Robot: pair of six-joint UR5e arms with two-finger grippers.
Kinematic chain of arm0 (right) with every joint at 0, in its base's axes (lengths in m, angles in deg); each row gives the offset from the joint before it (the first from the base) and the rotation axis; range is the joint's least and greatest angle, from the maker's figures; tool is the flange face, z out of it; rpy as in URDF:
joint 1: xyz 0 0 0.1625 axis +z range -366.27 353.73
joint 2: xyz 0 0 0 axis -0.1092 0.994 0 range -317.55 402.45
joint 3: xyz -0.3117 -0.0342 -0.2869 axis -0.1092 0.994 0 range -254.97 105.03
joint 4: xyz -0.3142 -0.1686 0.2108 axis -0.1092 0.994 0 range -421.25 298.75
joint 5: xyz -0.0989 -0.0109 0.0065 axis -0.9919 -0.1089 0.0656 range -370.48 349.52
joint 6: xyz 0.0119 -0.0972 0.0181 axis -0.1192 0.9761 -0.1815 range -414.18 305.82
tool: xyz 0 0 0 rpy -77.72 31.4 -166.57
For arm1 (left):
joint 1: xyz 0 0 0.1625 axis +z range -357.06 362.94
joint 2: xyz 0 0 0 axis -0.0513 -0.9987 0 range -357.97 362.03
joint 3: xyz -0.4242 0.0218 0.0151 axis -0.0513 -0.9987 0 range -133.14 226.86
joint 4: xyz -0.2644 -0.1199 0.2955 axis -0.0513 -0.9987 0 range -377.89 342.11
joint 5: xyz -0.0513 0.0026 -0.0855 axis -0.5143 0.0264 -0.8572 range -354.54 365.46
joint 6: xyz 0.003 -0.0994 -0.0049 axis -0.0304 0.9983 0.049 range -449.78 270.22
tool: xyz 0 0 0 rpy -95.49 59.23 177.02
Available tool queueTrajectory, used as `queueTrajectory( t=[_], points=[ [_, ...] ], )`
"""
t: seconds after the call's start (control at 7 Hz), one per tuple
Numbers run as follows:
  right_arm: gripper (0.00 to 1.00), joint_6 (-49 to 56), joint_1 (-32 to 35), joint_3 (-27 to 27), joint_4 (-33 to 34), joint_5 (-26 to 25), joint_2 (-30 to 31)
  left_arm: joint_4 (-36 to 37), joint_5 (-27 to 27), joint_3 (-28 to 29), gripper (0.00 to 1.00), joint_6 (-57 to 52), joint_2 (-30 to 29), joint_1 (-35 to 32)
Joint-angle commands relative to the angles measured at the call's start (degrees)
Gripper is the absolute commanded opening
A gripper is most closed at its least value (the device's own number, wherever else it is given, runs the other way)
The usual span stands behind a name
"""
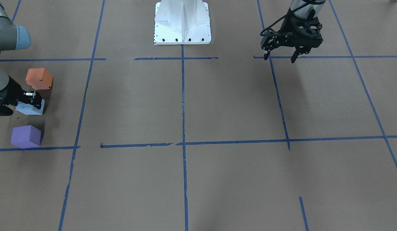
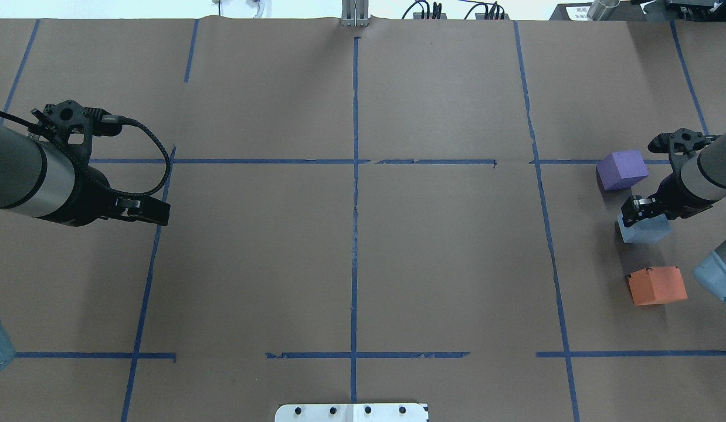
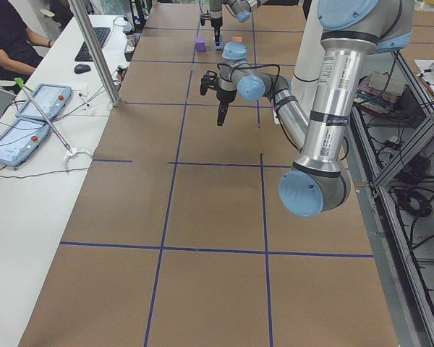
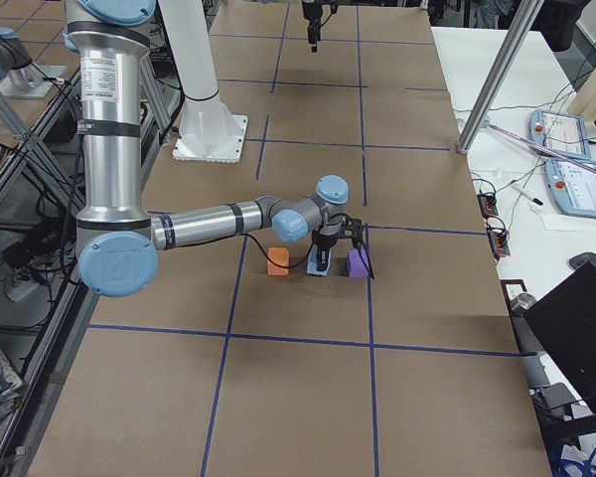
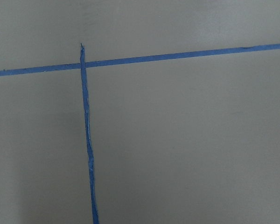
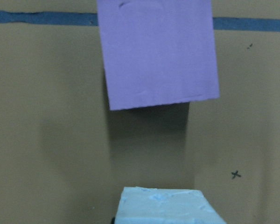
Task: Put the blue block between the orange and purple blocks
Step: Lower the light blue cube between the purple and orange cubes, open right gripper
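The light blue block (image 1: 29, 109) rests on the table between the orange block (image 1: 39, 79) and the purple block (image 1: 26, 136), all in one line at the far right of the overhead view. My right gripper (image 1: 32, 98) comes down onto the blue block (image 2: 644, 229) with its fingers closed against its sides. The right wrist view shows the blue block's top (image 6: 165, 206) close below the purple block (image 6: 157, 51). My left gripper (image 1: 280, 58) hangs open and empty above the table, far from the blocks.
Blue tape lines (image 2: 355, 193) divide the brown table into squares. The white robot base (image 1: 182, 22) stands at the table's edge. The orange block (image 2: 657, 285) and purple block (image 2: 621, 169) flank the right gripper closely. The right arm's elbow (image 2: 718, 272) hangs near the orange block.
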State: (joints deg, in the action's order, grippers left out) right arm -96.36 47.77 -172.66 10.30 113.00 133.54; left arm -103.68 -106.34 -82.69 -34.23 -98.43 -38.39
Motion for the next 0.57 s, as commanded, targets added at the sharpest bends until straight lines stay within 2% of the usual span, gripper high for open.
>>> queueTrajectory(
  t=[0.0, 0.14, 0.29, 0.43],
  points=[
    [0.19, -0.01, -0.86, 1.19, 0.0, -0.17, -0.82, 0.0, 0.0, 0.0, 1.0, 0.0, 0.0, -0.06],
    [0.24, 0.07, -0.86, 1.36, 0.0, -0.17, -0.73, 0.0, 0.0, 0.0, 1.0, 0.0, 0.0, -0.06],
    [0.46, 0.07, -0.86, 1.37, -0.09, -0.26, -0.73, 0.0, 0.0, 0.0, 1.0, 0.0, 0.0, -0.06],
    [0.99, -0.01, -0.86, 1.19, -0.09, -0.26, -0.73, 0.0, 0.0, -0.09, 1.0, 0.0, 0.0, -0.06]
  ],
)
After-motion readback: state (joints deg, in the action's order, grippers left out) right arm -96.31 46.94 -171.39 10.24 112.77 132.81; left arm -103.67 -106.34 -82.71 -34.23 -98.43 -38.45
